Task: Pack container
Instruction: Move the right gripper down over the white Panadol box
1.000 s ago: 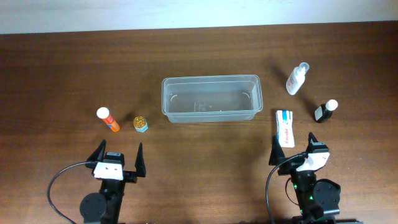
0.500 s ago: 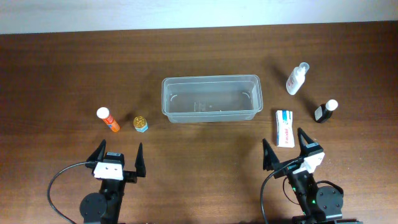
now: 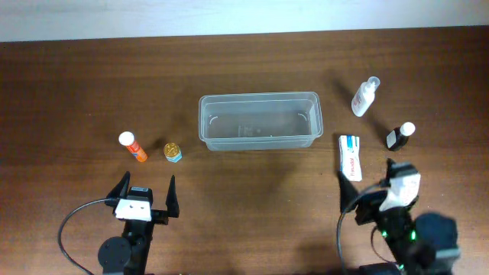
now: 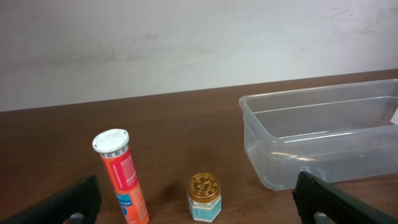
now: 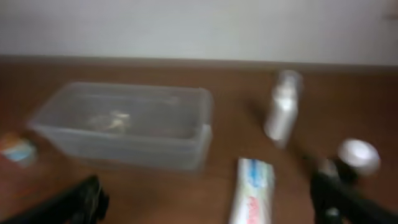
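- The container [image 3: 260, 97], a clear rectangular plastic tub, sits upright at the middle of the dark wooden table [image 3: 244, 46] with nothing inside it.
- The left end effector [image 3: 149, 178] is released, with its fingers [image 4: 74, 202] spread wide and nothing between them. It is at the near edge, well apart from the tub.
- Ahead of it an orange tube [image 3: 133, 147] with a white cap stands upright, and a small gold-lidded jar [image 3: 173, 152] stands just beside the tube. Both are left of the container.
- The right end effector [image 3: 367, 173] is also released, jaws wide and gripping nothing. Its wrist view is blurred.
- A white box [image 3: 350, 156] lies flat just in front of it, near the container's right end.
- Further right, a white bottle [image 3: 365, 97] and a dark bottle [image 3: 399, 136] with a white cap stand apart from each other.
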{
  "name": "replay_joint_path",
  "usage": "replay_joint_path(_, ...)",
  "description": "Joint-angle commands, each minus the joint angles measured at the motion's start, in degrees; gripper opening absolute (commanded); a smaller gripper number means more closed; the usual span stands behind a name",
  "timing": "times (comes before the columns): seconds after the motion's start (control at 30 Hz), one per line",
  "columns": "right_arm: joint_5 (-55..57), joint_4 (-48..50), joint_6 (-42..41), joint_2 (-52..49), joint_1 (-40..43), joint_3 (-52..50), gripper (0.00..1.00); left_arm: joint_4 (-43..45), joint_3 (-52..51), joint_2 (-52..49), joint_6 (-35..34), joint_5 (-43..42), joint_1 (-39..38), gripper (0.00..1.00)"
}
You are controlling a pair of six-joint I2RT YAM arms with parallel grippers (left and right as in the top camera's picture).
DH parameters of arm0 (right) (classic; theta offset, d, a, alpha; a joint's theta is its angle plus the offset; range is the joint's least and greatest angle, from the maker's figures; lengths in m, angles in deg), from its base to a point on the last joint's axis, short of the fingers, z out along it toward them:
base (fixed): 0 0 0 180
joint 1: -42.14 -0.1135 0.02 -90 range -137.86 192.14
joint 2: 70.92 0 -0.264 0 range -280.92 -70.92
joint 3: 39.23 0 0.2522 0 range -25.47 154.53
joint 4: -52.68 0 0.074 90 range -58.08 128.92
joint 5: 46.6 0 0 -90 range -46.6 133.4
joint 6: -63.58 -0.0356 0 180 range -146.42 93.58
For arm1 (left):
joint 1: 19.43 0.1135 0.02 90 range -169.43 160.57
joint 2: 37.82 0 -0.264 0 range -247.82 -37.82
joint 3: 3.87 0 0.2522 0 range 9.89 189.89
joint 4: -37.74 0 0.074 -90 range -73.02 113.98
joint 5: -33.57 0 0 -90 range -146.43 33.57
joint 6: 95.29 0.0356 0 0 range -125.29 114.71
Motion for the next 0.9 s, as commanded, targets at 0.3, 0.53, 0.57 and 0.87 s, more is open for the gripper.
replay_joint_path(0.3, 6.9, -31.4, 4.8, -40.2, 0.3, 37.0, 0.98, -0.1, -0.2, 0.3, 0.7, -0.8, 0.1, 0.99)
replay_joint_path(0.53, 10.1, -35.7, 4.9, -54.1, 0.4, 42.8, 0.98, -0.1, -0.2, 0.3, 0.7, -0.8, 0.1, 1.0)
replay_joint_path(0.57, 10.9, -35.9, 4.9, -55.7, 0.4, 42.8, 0.98, -0.1, -0.2, 0.3, 0.7, -0.8, 0.1, 0.99)
replay_joint_path(0.87, 9.3, -37.6, 1.7, -67.9, 2.8, 42.8, 0.98, -0.1, -0.2, 0.3, 0.7, -0.8, 0.1, 1.0)
